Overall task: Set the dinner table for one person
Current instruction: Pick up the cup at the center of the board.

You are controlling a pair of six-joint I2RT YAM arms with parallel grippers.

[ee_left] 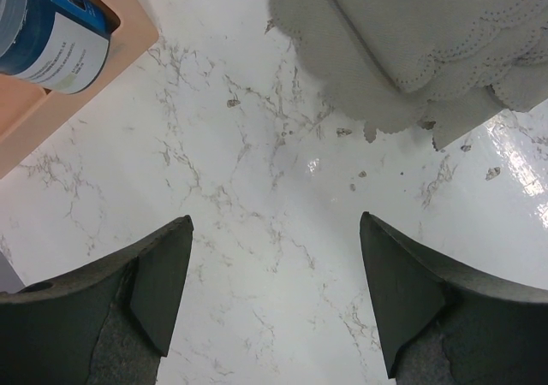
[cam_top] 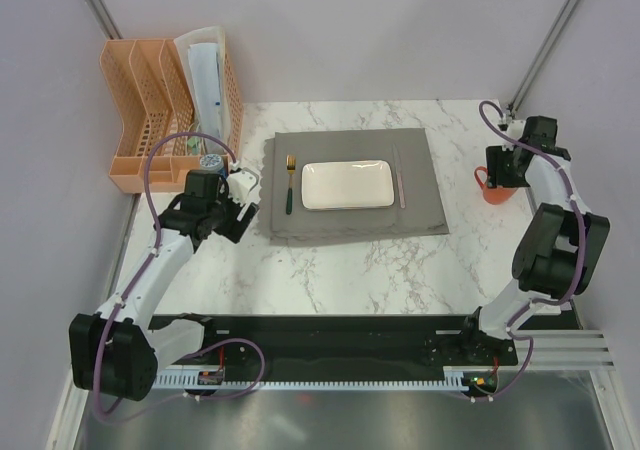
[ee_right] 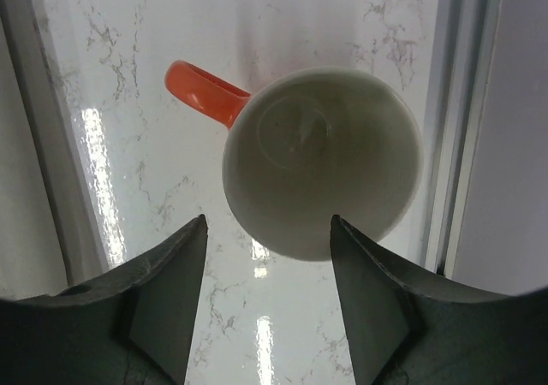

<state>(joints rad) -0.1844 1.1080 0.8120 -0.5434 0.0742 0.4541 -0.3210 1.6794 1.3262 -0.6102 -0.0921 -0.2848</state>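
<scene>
The dinner table (cam_top: pixel 350 270) is white marble with grey veins. On it lies a grey placemat (cam_top: pixel 420 210) bearing a white rectangular plate (cam_top: pixel 347 185), with a green-handled fork (cam_top: pixel 290 185) to its left and a thin knife (cam_top: pixel 400 180) to its right. An orange mug (cam_top: pixel 492 186), white inside, stands near the table's right edge. My right gripper (ee_right: pixel 268 222) hovers over the mug (ee_right: pixel 321 158), open, its fingertips flanking the near rim without touching. My left gripper (ee_left: pixel 276 222) is open over bare marble (ee_left: pixel 257 171), just left of the placemat's scalloped corner (ee_left: pixel 377 60).
An orange plastic rack (cam_top: pixel 160 110) stands at the back left and holds white items and a blue-labelled can (ee_left: pixel 47 34). A metal frame rail (ee_right: pixel 454 120) runs close beside the mug on the right. Purple walls enclose the table.
</scene>
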